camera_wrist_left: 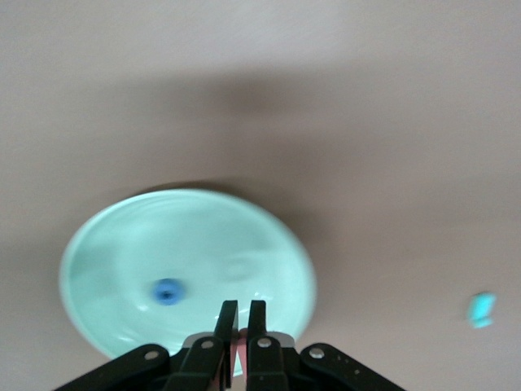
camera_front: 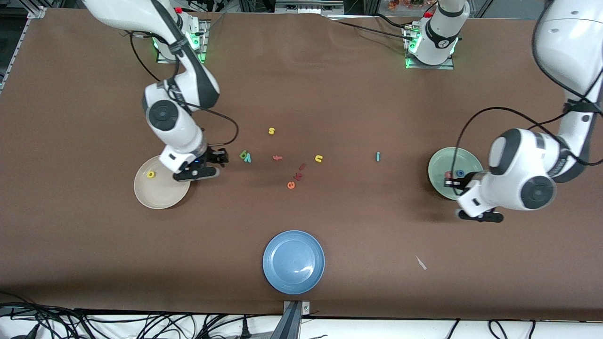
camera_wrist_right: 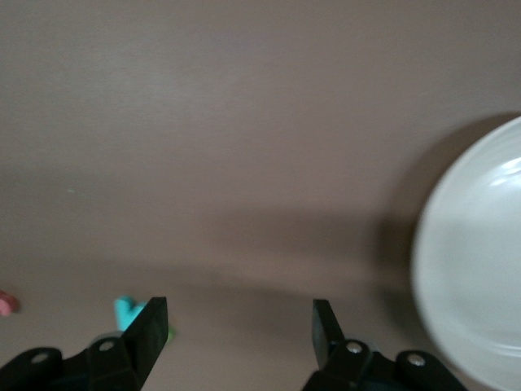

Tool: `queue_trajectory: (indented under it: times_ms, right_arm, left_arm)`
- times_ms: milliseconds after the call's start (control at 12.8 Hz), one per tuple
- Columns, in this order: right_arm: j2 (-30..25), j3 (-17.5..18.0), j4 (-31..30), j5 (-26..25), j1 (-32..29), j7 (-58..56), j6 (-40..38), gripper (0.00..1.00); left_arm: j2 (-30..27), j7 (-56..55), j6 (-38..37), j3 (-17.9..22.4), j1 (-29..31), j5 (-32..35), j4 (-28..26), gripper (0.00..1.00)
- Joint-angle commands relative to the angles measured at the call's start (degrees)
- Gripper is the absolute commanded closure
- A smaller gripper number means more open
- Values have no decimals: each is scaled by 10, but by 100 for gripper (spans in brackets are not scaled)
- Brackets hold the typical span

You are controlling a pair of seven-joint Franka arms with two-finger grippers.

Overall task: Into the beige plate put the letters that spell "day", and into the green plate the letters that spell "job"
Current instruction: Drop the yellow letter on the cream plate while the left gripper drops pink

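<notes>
The beige plate [camera_front: 162,195] holds the yellow "d" [camera_front: 150,174]. My right gripper [camera_front: 223,158] hangs open and empty over the table between that plate [camera_wrist_right: 480,269] and the green "a" [camera_front: 243,154] and teal "y" [camera_front: 248,158]. In the right wrist view the gripper [camera_wrist_right: 238,322] has the "y" [camera_wrist_right: 126,311] just off one finger. My left gripper [camera_front: 454,184] is over the green plate [camera_front: 440,162], shut on the salmon-red "b" [camera_front: 448,175]. The blue "o" [camera_front: 460,173] lies in that plate [camera_wrist_left: 122,244], beside the gripper [camera_wrist_left: 241,305]. The teal "j" [camera_front: 378,157] lies on the table toward the green plate.
Loose letters lie mid-table: a yellow "s" [camera_front: 271,131], a yellow "u" [camera_front: 319,158], a reddish "f" [camera_front: 277,158] and an orange "e" [camera_front: 291,185] with two small reddish pieces beside it. A blue plate [camera_front: 293,261] sits nearest the front camera. A pale scrap [camera_front: 420,262] lies beside it.
</notes>
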Motion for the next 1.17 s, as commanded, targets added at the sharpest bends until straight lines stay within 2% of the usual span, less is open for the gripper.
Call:
queue_trajectory:
  times_ms: [0,78,156,235,313,547,704,860,938,1094]
  right_arm:
    - [50,-2,43,5,22,58,3,20]
    - [58,-1,43,6,29,76,14,20]
    - [65,0,43,7,35,94,19,20]
    - [70,0,43,7,46,111,20,20]
    - [74,0,43,6,52,128,23,20]
    - [92,0,44,5,72,166,53,20]
    - [100,0,41,7,83,171,65,20]
    - [100,0,37,7,83,171,65,21]
    - [100,0,37,7,83,171,67,21]
    - [106,0,27,6,84,171,80,23]
  left_arm:
    - [15,46,17,-6,26,-8,-25,100]
    - [20,46,31,-6,27,-7,-36,100]
    - [20,45,39,-6,27,-8,-41,80]
    - [19,40,39,-6,26,-8,-41,54]
    - [16,39,36,-7,24,-8,-39,1]
    - [-12,8,31,-18,11,-17,-30,0]
    - [-27,-67,22,-55,6,-17,-32,0]
    - [-27,-179,6,-111,5,-14,-32,1]
    - [-26,-218,7,-133,2,-14,-39,8]
    - [-18,-292,22,-142,-43,-14,-45,11]
